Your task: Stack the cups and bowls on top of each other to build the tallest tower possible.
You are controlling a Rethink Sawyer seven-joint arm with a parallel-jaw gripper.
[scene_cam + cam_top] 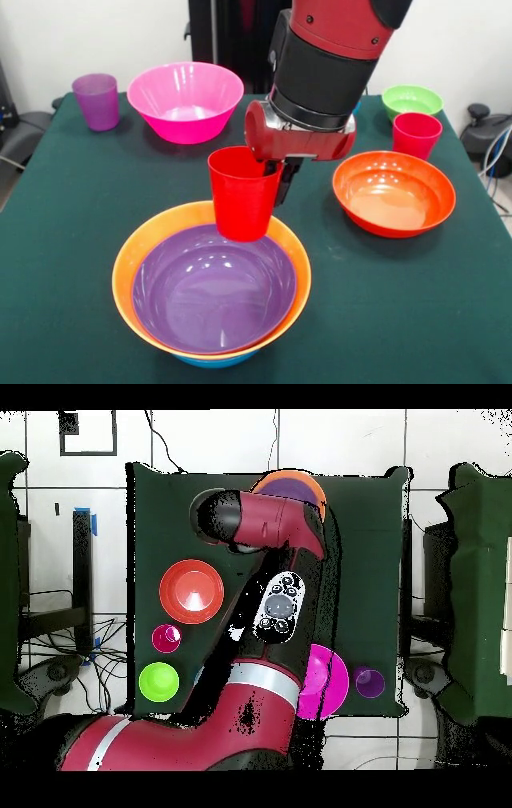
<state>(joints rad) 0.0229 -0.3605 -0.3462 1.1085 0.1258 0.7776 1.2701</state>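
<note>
While my gripper [276, 178] clamps the rim of a smooth, tapered red plastic cup [241, 194], it hangs above the tower [210, 290]: a glossy purple bowl [213, 290] nested in an orange bowl [132, 254] over a blue one. A red-orange bowl [394, 193] sits apart on green cloth [72, 192].

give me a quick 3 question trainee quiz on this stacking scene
1. True or false: the tool holds a red cup over the nested bowls.
2. Which bowl sits inside the orange bowl? A) pink B) purple C) green
3. Fill in: the second red cup stands next to the ____ bowl.

Key: 1 true. 2 B, the purple bowl. 3 green, the green bowl.
</note>
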